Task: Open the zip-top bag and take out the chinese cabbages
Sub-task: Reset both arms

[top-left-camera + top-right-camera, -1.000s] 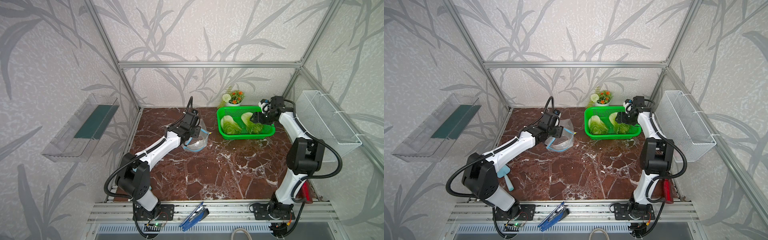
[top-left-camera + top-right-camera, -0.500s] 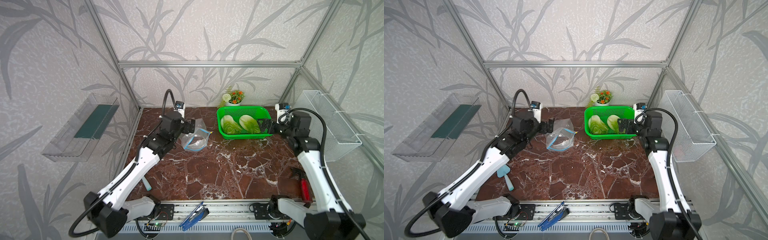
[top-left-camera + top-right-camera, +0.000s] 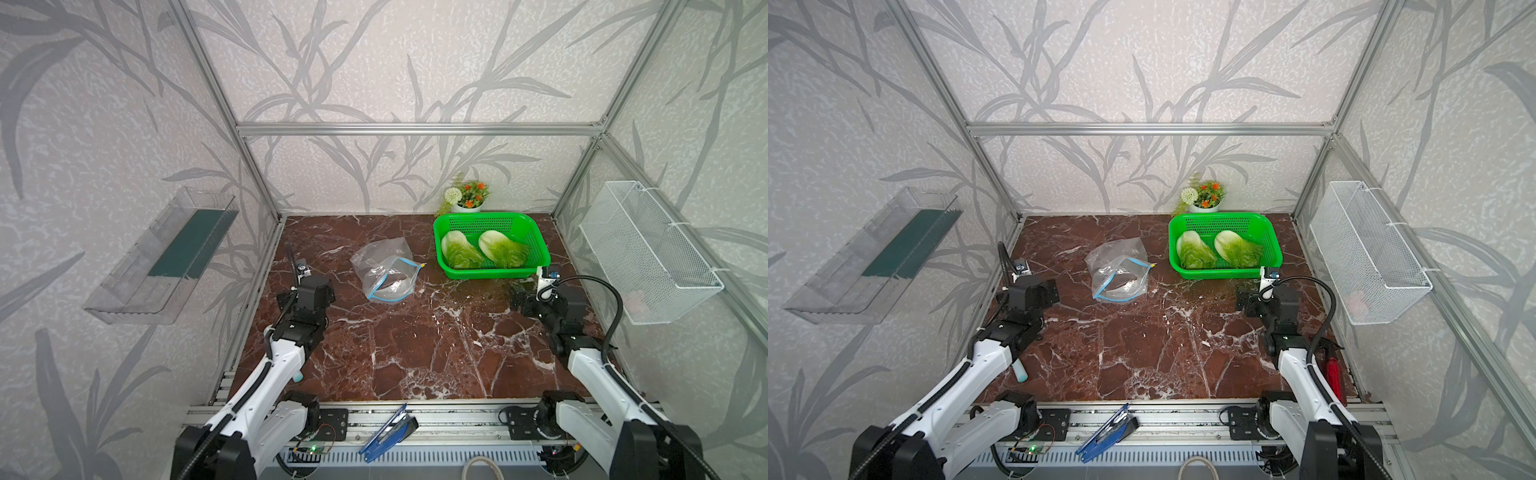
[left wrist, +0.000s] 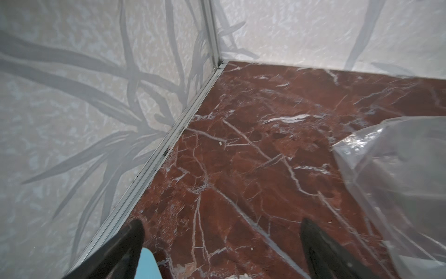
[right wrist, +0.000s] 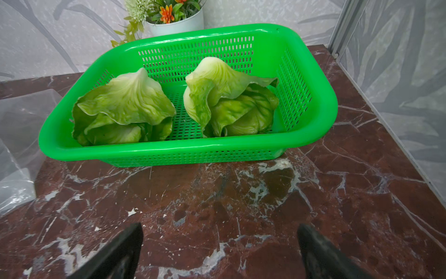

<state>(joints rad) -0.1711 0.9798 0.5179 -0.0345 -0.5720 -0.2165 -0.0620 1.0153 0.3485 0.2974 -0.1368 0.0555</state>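
Little looks left to spoil: the 2 chinese cabbages (image 3: 461, 251) lie side by side in the green basket (image 3: 490, 275) at the upper right of the frame, and the zip-top bag (image 3: 386, 270) lies slack and seemingly empty at upper centre, its blue zip edge gaping. The likeliest slip is an arm brushing something light. The right gripper (image 5: 219, 228), jaws wide and holding nothing, hovers low before the basket's front rim, so a forward drift could shove the basket toward the potted plant (image 3: 467, 198). The left gripper (image 4: 222, 227), equally wide and empty, sits near the bag, whose thin film could snag and drag. The desk (image 3: 415, 345) is glossy red-brown marble, slick under plastic, inside an aluminium-framed booth with leaf-patterned walls, a wire basket (image 3: 648, 249) at right and a clear shelf (image 3: 166, 253) at left.
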